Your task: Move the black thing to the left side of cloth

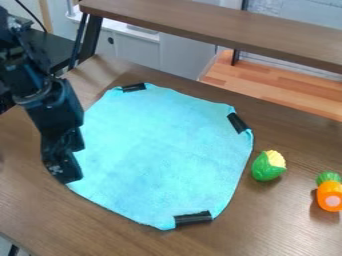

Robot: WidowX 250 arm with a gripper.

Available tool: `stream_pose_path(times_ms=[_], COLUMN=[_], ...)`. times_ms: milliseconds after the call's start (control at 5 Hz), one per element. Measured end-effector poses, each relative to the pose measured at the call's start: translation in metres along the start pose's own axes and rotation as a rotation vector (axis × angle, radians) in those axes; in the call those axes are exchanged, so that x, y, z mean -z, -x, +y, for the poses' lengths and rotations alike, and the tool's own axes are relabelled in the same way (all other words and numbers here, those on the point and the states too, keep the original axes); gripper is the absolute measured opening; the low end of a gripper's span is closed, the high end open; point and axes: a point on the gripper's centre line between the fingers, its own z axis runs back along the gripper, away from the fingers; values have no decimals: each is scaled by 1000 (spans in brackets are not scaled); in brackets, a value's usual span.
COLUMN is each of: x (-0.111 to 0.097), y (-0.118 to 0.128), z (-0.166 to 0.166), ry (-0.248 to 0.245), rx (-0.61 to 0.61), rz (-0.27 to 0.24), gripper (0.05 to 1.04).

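Note:
The black gripper [63, 160] hangs at the left, over the left edge of the light blue cloth [153, 155], and hides part of that edge. Three black strips lie along the cloth's border: one strip [133, 87] at the upper left, another strip [237, 123] at the upper right, and a longer strip [193, 218] at the bottom. Which of these is the black thing, I cannot tell. Whether the gripper holds anything is also unclear, since its tip is dark.
Right of the cloth lies a green and yellow toy corn [268, 166]. Farther right is an orange toy carrot [329, 192] with a green top. A raised brown shelf [220, 27] crosses behind the brown table [294, 230].

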Motion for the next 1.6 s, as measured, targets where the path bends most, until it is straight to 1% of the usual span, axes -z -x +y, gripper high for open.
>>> stream_pose_path(times_ms=[200,400,600,800,1000,1200,1400,1600], x=[1,8,13,12,8,5,10,25], y=[29,56,83,108,125,139,145,153], z=[16,40,69,89,98,99,99,96], ry=[-61,-93,-109,-133,-176,-182,-94,-46], rx=[-35,-93,-146,-201,-251,-306,-331,-363], rz=[42,72,94,119,138,150,157,212], gripper=[1001,1001,1001,1001,1001,1001,1001,1001])
